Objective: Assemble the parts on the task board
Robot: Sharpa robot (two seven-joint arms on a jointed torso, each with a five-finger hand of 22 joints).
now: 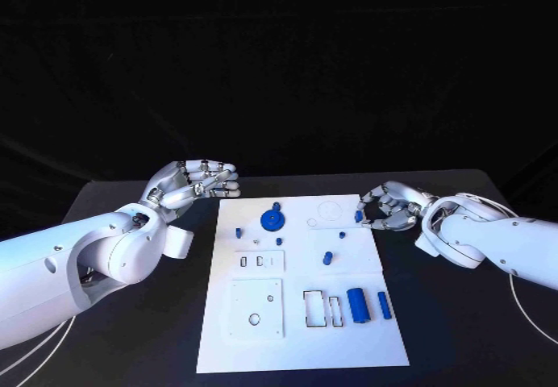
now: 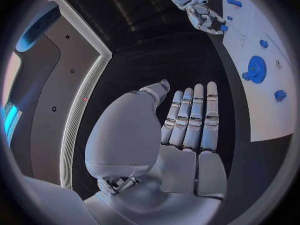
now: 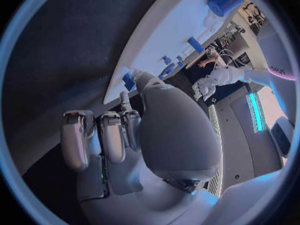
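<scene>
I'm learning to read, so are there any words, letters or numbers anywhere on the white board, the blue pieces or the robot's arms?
None can be read.
Task board: no words or numbers, just outlined slots and holes.
Blue parts such as the gear: no markings seen.
Left hand and right hand: no label seen.
Pink mark at the right wrist view's rim: too blurred to read.

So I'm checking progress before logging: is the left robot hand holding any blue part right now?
No. The left robot hand has its fingers straight with nothing in them, off to the side of the task board.
</scene>
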